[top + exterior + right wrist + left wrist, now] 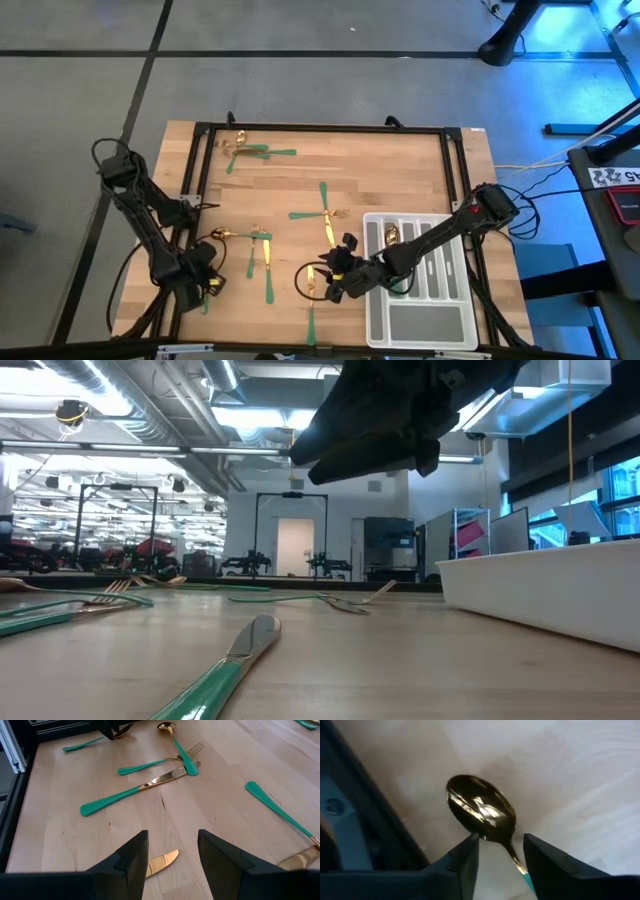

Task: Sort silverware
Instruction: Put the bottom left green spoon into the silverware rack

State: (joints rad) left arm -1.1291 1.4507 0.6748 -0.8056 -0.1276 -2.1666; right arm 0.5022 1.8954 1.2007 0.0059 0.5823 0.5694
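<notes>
The silverware lies scattered on the wooden table (pixel 380 170); each piece has a gold head and a green handle. A spoon (pixel 481 810) lies flat near the table's near left corner. My left gripper (pixel 500 842) (pixel 205 283) points down over it, open, with one finger on each side of the spoon's thin neck (pixel 512 854); I see no touch. My right gripper (pixel 172 840) (pixel 333 282) hovers open near the front middle. The gold blade (pixel 162 862) of a knife (pixel 310 295) lies on the table below its fingers.
A pale grey divided tray (pixel 455 300) stands at the near right, with a gold piece (pixel 392 235) in one slot. Other pieces lie at the far left (pixel 250 152), mid-table (pixel 323 210) and left of centre (pixel 258 248). A black frame rail (pixel 190 170) borders the table's left side.
</notes>
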